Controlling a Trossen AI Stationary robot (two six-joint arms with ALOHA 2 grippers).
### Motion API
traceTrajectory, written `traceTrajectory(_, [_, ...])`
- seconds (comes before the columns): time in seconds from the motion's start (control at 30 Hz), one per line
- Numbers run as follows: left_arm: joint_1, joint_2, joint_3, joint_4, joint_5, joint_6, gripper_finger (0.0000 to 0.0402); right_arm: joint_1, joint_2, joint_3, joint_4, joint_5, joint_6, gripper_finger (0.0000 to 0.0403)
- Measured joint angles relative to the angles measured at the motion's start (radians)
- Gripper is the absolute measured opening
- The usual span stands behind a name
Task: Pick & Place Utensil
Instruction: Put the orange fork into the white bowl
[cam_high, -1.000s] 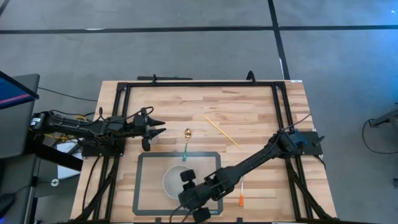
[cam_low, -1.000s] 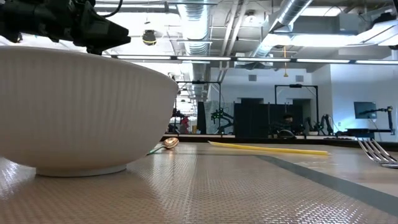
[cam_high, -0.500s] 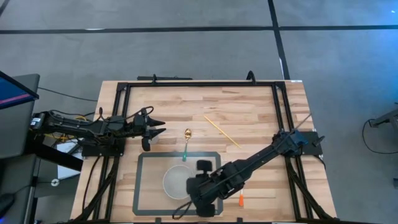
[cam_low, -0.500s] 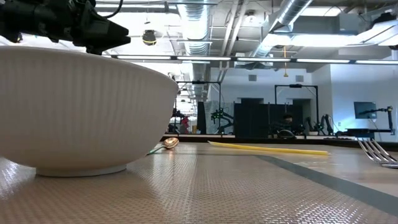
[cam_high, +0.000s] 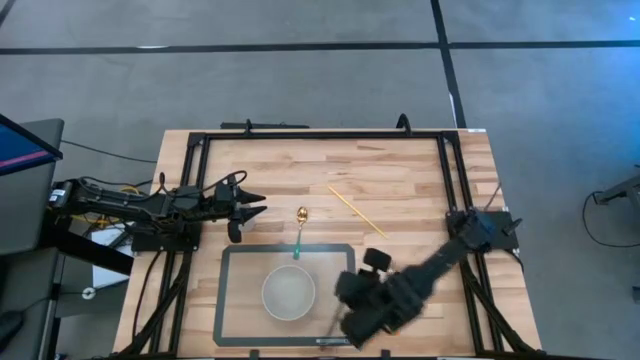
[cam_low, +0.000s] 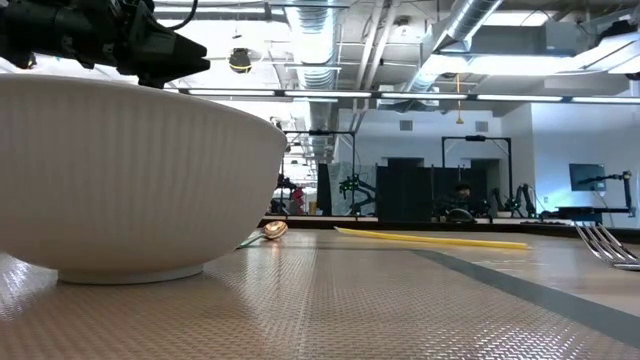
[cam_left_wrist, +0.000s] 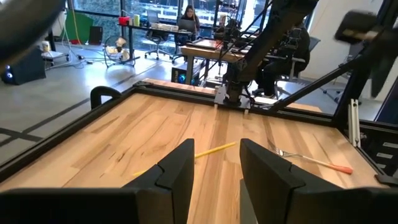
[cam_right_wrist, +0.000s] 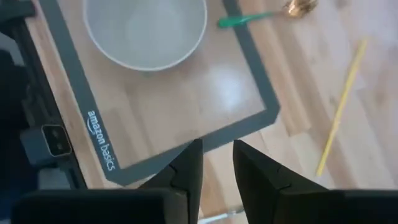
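A white bowl (cam_high: 287, 293) stands on a grey mat (cam_high: 228, 300). A spoon with a gold bowl and green handle (cam_high: 299, 232) lies partly on the mat's far edge. Farther right a yellow chopstick (cam_high: 357, 211) lies on the wood. A fork with an orange handle (cam_left_wrist: 313, 161) lies near the mat's right side, and my right arm covers it in the high view. My right gripper (cam_high: 353, 300) hovers open above the mat's right part, right of the bowl. My left gripper (cam_high: 255, 210) waits open over the table's left side.
A black frame (cam_high: 320, 134) runs round the table's far and side edges. The right wrist view shows the bowl (cam_right_wrist: 146, 31), the spoon's handle (cam_right_wrist: 247, 19) and the chopstick (cam_right_wrist: 341, 118) beyond my fingers. Bare wood lies along the far half of the table.
My right gripper has swung from above the bowl's near right rim toward the table's right edge and now hangs over the mat's right part. Its fingers have stayed open. The left arm and the utensils have kept still.
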Motion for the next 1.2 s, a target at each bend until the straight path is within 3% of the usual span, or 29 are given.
traceTrajectory(0.1, [0.000, 0.000, 0.000, 0.000, 0.000, 0.000, 0.0131, 0.063, -0.030, -0.002, 0.003, 0.108, 0.073, 0.0082])
traceTrajectory(0.23, [0.000, -0.002, 0.000, 0.001, 0.000, 0.001, 0.0131, 0.126, -0.052, -0.001, 0.006, 0.171, 0.219, 0.0082])
traceTrajectory(0.53, [0.000, -0.002, 0.000, 0.001, 0.000, 0.002, 0.0131, 0.169, -0.061, -0.038, 0.013, 0.171, 0.383, 0.0081])
traceTrajectory(0.7, [0.001, -0.003, 0.000, 0.020, -0.001, 0.061, 0.0131, 0.149, -0.174, -0.117, 0.014, 0.155, 0.383, 0.0081])
traceTrajectory(0.87, [0.002, -0.003, 0.000, 0.071, -0.001, 0.066, 0.0131, 0.143, -0.368, -0.242, 0.014, 0.373, 0.349, 0.0081])
traceTrajectory(0.97, [0.002, -0.003, 0.000, 0.092, -0.001, 0.066, 0.0131, 0.144, -0.461, -0.392, 0.015, 0.449, 0.469, 0.0081])
traceTrajectory(1.03, [0.002, -0.003, 0.000, 0.090, -0.001, 0.066, 0.0131, 0.144, -0.493, -0.519, 0.036, 0.401, 0.596, 0.0081])
traceTrajectory(1.2, [0.000, -0.001, 0.000, 0.068, 0.000, 0.062, 0.0131, 0.145, -0.492, -0.772, 0.264, 0.087, 0.851, 0.0081])
